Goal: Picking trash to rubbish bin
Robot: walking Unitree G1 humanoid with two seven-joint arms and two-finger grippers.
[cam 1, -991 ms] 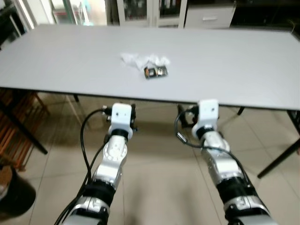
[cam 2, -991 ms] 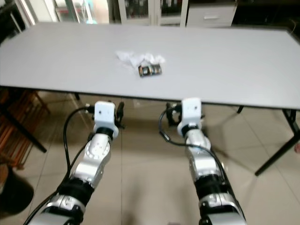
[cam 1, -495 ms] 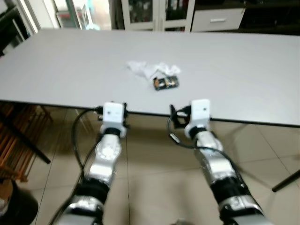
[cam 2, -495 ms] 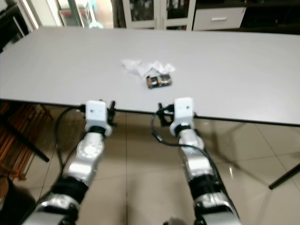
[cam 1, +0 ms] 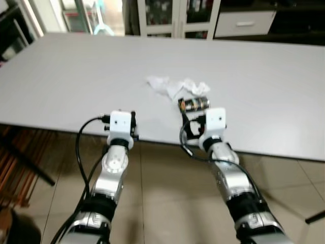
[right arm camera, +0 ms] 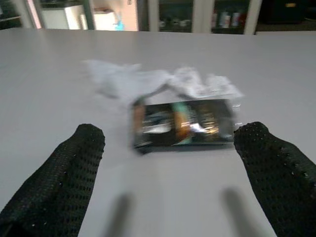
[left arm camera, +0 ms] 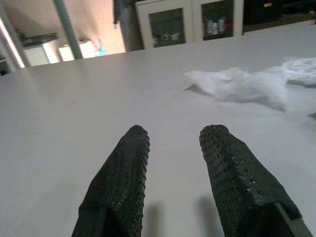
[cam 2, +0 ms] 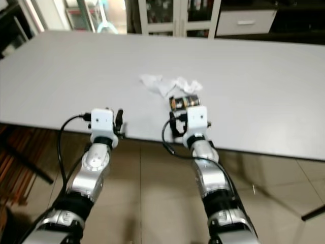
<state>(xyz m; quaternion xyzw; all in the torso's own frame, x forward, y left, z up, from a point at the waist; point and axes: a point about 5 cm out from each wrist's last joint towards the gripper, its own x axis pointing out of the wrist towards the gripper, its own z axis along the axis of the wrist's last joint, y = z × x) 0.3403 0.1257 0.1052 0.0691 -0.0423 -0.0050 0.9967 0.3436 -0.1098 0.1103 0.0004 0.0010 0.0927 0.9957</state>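
The wide, flat grey surface (cam 1: 61,81) runs across the head views, with both silver arms reaching up to its near edge. On the left, the left end effector (left arm camera: 173,143) sits just over that edge; the head views show its white wrist block and a black finger beside it, while the left wrist view shows its two black textured fingers (left arm camera: 123,173) apart with bare grey surface between them. That view also shows the crumpled white tissue paper (left arm camera: 247,84) lying ahead and off to one side of the fingers, well apart from them.

In the middle of the surface the crumpled white tissue paper (cam 1: 175,85) lies spread out, and a small dark shiny foil wrapper with orange print (cam 1: 194,104) lies touching its near right edge.

To the right, the right end effector (right arm camera: 173,143) is at the surface's edge just in front of the wrapper. The head views show only its left finger clearly, beside the white wrist block, but the right wrist view shows its fingers (right arm camera: 64,173) spread wide, one on each side of the dark foil wrapper (right arm camera: 182,123), which lies just beyond the tips and apart from them, with the tissue (right arm camera: 148,79) behind it.

At the far side, white cabinets with glass doors (cam 1: 177,15) hold dark items too small to make out.
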